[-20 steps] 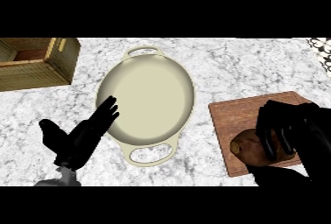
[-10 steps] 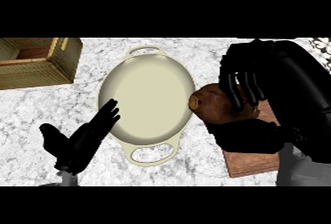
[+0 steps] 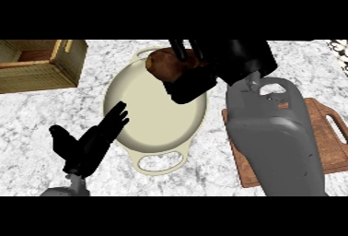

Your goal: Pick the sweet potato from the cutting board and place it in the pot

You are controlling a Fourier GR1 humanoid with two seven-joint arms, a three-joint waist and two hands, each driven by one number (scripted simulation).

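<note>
Right robot hand is over the far part of the pot, fingers curled round the sweet potato, so it is grasping it. Sweet potato is brown, sticks out at the left side of that robot hand, over the pot's upper rim near the far handle; fingers cover its right side and part of the top. Whether it touches the pot's inside cannot be told from this view. Right grey forearm runs from lower right up to the hand and hides much of the cutting board, which lies on the tabletop to the right of the pot, just beside it. Pot is cream, oval, with a loop handle at the near end, inside bare. Left robot hand shows at lower left, fingers straight and relaxed, holding nothing, its fingertips just over the pot's left rim. A wooden crate sits at upper left on the marble tabletop, apart from the pot.
</note>
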